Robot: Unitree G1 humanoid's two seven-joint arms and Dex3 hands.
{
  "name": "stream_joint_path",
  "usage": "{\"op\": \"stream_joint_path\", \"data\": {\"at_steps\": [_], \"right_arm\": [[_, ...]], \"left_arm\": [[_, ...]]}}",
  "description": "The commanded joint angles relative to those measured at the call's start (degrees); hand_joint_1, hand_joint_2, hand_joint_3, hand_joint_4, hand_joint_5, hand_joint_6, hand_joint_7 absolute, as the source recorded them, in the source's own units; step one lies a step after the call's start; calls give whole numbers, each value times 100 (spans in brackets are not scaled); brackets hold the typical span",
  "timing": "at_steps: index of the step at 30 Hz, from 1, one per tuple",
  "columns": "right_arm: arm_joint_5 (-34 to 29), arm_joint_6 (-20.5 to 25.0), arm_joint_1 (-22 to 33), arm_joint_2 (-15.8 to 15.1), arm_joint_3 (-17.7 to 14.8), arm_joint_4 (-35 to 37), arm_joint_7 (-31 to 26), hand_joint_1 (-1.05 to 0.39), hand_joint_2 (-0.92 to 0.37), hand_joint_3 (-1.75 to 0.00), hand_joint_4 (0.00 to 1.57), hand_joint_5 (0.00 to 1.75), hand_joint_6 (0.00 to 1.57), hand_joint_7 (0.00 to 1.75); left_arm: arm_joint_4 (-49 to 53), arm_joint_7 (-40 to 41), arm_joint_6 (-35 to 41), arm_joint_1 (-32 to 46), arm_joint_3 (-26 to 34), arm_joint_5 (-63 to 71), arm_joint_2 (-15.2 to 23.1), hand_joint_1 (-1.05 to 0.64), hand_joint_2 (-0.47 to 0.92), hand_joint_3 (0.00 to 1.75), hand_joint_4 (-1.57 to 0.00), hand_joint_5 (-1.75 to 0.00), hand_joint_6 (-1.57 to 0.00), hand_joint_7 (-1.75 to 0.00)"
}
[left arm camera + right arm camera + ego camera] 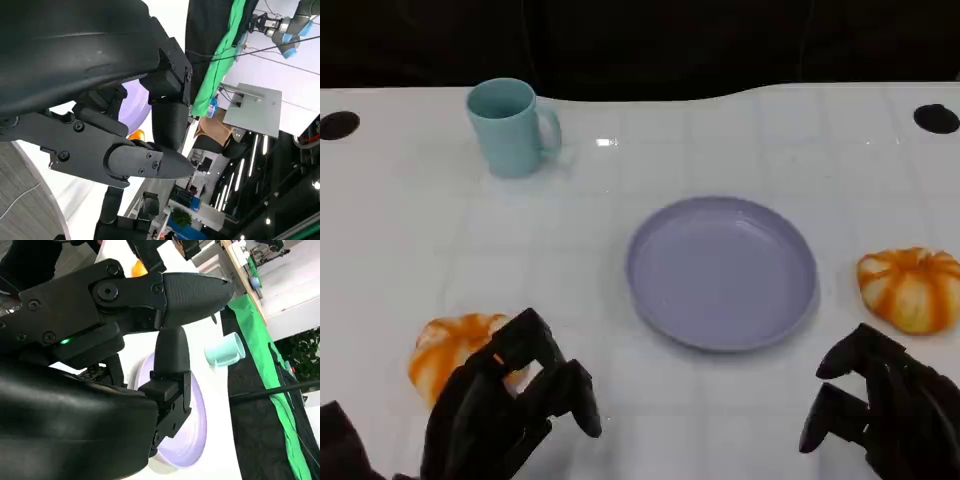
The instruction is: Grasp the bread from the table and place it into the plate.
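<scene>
So no readable writing anywhere. White worktop [740, 400] carries a lavender plate [722, 272], bare inside. Teal mug [508, 127] sits far-left of the plate. One orange-striped bread [910, 288] lies just right of the plate, another bread [448, 352] well left, under the left robot hand [510, 405]. Both it and the right robot hand [880, 410] are nearly closed, grasping nothing. Right wrist view adds green cloth [280, 385] beyond the mug.

Bright, even overhead light; glare on the glossy table [740, 140]; soft shadows.
</scene>
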Motion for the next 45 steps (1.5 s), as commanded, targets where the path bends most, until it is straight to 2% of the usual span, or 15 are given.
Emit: {"op": "stream_joint_path", "data": {"at_steps": [1, 17, 18, 20, 21, 24, 28, 29, 30, 31, 34, 38, 44, 45], "right_arm": [[64, -15, 7, -26, -74, -16, -30, -53, -92, -40, 61, 175, 45, 160], [67, -5, 2, -15, -55, -42, -37, -53, -92, -39, 61, 175, 45, 158], [57, 1, -5, -14, -48, -42, -48, -54, -92, -39, 62, 175, 46, 159], [53, 8, -11, -11, -38, -46, -54, -54, -92, -39, 62, 175, 46, 159], [45, -3, -8, -12, -29, -48, -50, -54, -92, -39, 62, 175, 45, 160], [7, -39, 1, -13, -8, -55, -54, -54, -92, -40, 62, 175, 45, 161], [-5, -48, 4, -12, -3, -56, -59, -53, -92, -41, 62, 175, 45, 163], [22, -22, 7, -3, -8, -73, -68, -53, -92, -41, 62, 175, 45, 163], [39, -6, 13, 1, -8, -86, -72, -54, -92, -40, 62, 175, 45, 163], [51, 8, 17, 5, -7, -98, -76, -54, -92, -39, 62, 175, 45, 162], [49, 44, 27, 3, 4, -136, -91, -55, -92, -39, 62, 175, 45, 162], [36, -11, 33, 3, 21, -123, -52, -54, -92, -41, 62, 175, 45, 162], [43, -10, 32, 1, 18, -120, -48, -54, -92, -43, 61, 175, 45, 162], [39, -1, 36, 8, 17, -128, -67, -54, -92, -43, 61, 175, 45, 162]], "left_arm": [[-23, 4, -16, 40, 23, 17, 35, -57, 92, 23, -83, -175, -60, -175], [-144, 64, -126, 56, 51, 61, 18, -57, 92, 26, -81, -175, -60, -174], [-185, 94, -165, 62, 58, 90, 18, -58, 92, 25, -76, -175, -59, -162], [-243, 124, -326, 62, 67, 194, 38, -58, 92, 24, -73, -175, -60, -155], [-261, 110, -470, 44, 75, 278, 68, -58, 92, 23, -63, -172, -60, -134], [-289, 105, -729, -12, 96, 470, 173, -57, 92, 19, -54, -162, -63, -108], [-275, 117, -805, -27, 90, 521, 204, -57, 92, 18, -54, -156, -65, -100], [-400, 157, -811, -54, 105, 668, 345, -57, 92, 18, -54, -156, -65, -100], [-537, 203, -811, -72, 121, 843, 496, -59, 92, 14, -54, -143, -66, -86], [-643, 242, -810, -83, 131, 985, 609, -61, 92, 10, -56, -123, -70, -65], [-849, 391, -911, -72, 117, 1397, 843, -62, 92, 10, -58, -101, -73, -40], [-1008, 624, -1313, -118, 124, 2216, 1240, -60, 92, 13, -52, -87, -69, -23], [-1631, 1007, -965, -15, 128, 3009, 1665, -60, 92, 6, -42, -67, -63, -7], [-1805, 982, -906, -19, 152, 3330, 1921, -61, 92, 6, -41, -66, -62, -6]]}}
